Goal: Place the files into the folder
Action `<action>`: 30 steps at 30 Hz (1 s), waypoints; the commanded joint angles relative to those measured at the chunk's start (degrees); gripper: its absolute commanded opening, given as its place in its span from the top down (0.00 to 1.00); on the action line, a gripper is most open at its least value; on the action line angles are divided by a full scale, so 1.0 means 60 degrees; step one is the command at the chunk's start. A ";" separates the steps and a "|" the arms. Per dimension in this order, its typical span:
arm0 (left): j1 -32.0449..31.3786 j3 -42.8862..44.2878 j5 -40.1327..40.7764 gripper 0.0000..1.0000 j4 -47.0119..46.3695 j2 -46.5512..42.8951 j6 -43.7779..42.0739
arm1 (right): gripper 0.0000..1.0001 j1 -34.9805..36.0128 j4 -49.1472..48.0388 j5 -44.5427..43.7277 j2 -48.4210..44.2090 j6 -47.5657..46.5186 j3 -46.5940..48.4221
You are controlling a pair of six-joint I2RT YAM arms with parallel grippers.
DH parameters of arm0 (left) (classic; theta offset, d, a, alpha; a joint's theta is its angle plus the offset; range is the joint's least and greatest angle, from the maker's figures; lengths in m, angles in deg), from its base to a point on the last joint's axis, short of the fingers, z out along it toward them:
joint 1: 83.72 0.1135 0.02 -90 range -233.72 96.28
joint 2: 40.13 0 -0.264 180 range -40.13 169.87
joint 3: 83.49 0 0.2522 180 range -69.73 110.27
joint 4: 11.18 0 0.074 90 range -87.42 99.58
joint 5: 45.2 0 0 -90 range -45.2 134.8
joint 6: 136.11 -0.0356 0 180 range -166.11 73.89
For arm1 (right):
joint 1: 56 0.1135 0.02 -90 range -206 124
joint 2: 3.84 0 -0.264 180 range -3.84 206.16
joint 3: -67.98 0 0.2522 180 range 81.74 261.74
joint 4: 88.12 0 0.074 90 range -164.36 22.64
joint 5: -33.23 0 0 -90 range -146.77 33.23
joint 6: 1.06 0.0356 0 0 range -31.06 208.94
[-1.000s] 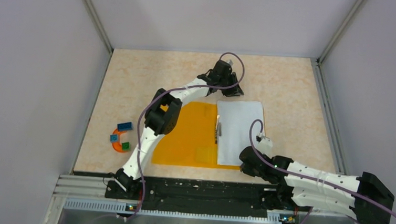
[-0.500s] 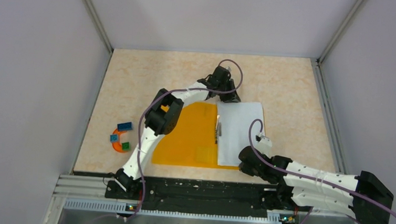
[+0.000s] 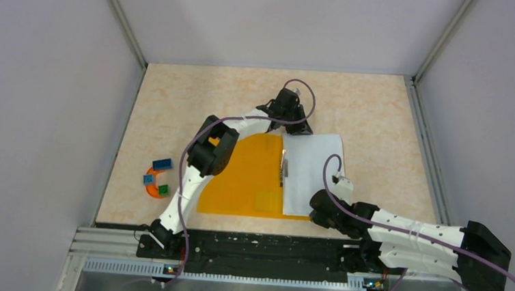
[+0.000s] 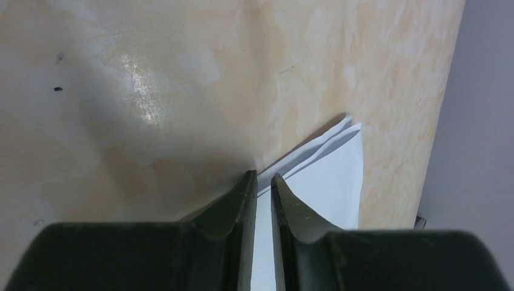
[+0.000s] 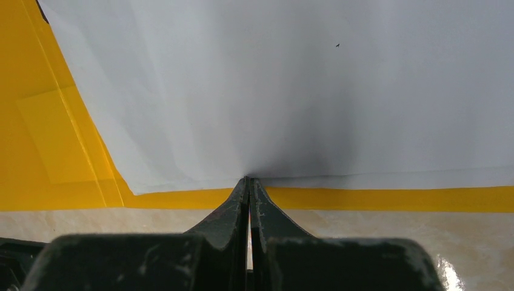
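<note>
The orange folder [image 3: 245,179] [image 5: 73,151] lies flat mid-table. The white files [image 3: 311,170] [image 4: 327,176] [image 5: 303,91] lie over its right part as two overlapping sheets. My left gripper [image 3: 302,127] [image 4: 262,177] sits low at the files' far left corner. Its jaws stand a narrow slit apart, with white paper showing through the slit. My right gripper [image 3: 314,211] [image 5: 248,180] is shut, its tips touching the files' near edge above the folder's orange border. Whether those tips pinch the paper is not visible.
An orange arch toy [image 3: 153,183] with small blue and green blocks lies at the table's left. Grey walls enclose the beige table [image 3: 380,113] on three sides. A dark strip [image 3: 283,169] runs along the files' left edge.
The left gripper has come slightly nearer and down onto the files' far corner, and its jaws have narrowed. The right arm has stayed where it was.
</note>
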 commanded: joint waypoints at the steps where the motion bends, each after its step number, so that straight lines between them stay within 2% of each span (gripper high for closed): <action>1: -0.0111 -0.0395 -0.0050 0.80 0.0136 -0.0589 -0.0080 | 1.00 0.0102 0.0108 -0.0026 0.0271 -0.0033 -0.0138; 17: -0.0013 -0.0243 -0.0019 0.81 0.0311 -0.0680 -0.0229 | 1.00 0.0113 0.0051 0.0047 0.0251 -0.0593 0.0335; 30: 0.0140 0.0036 -0.0083 0.75 0.0509 -0.0974 -0.0470 | 0.99 0.0104 0.0023 0.0495 0.0095 -0.1150 0.0873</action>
